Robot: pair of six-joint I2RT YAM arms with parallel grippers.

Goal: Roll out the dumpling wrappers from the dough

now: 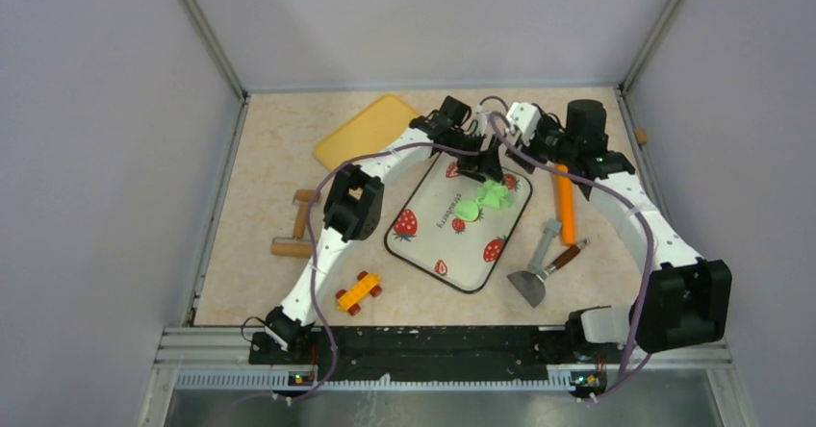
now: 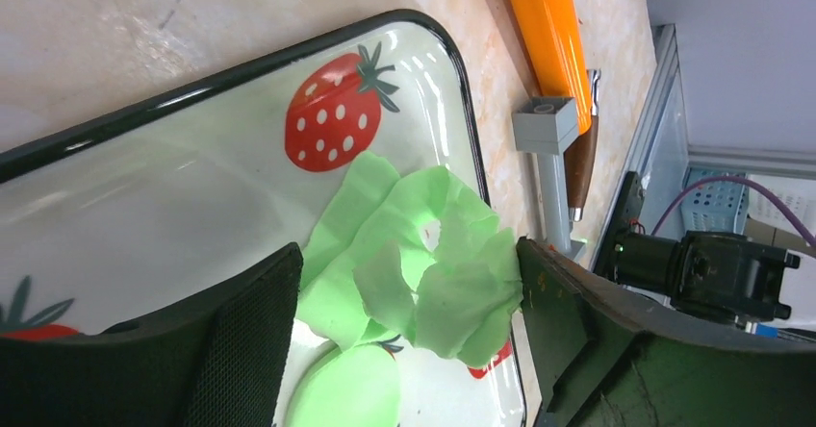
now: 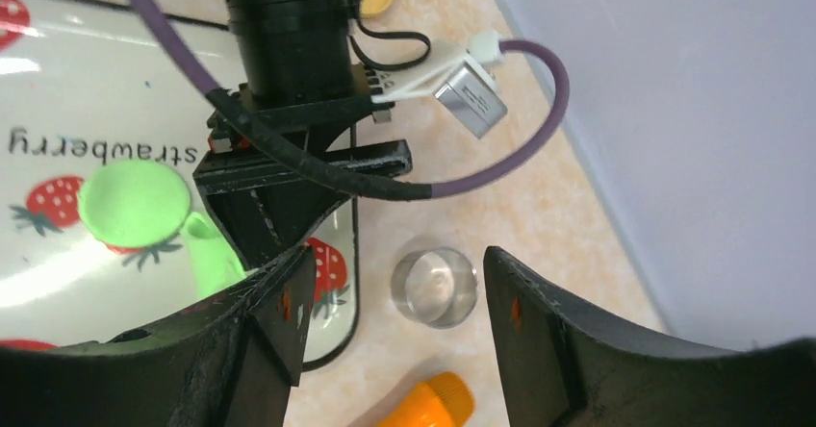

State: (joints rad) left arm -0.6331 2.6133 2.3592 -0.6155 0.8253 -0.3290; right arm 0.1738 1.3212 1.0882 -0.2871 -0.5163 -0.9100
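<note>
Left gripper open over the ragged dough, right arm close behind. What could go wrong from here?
1. The left gripper straddles the thin, torn dough with open jaws; closing could tear it or make it stick to the gripper.
2. The flat dumpling wrapper lies right beside that dough; a grab may crumple it.
3. The right gripper, open, sits close behind the left, a purple cable looping just ahead: collision or snag possible.

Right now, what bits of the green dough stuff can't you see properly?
- Top view: the left gripper covers the far edge of the dough, so I cannot tell whether they touch.
- Left wrist view: the bottom edge cuts off the wrapper.
- Right wrist view: the left gripper hides most of the dough; only a strip shows.
</note>
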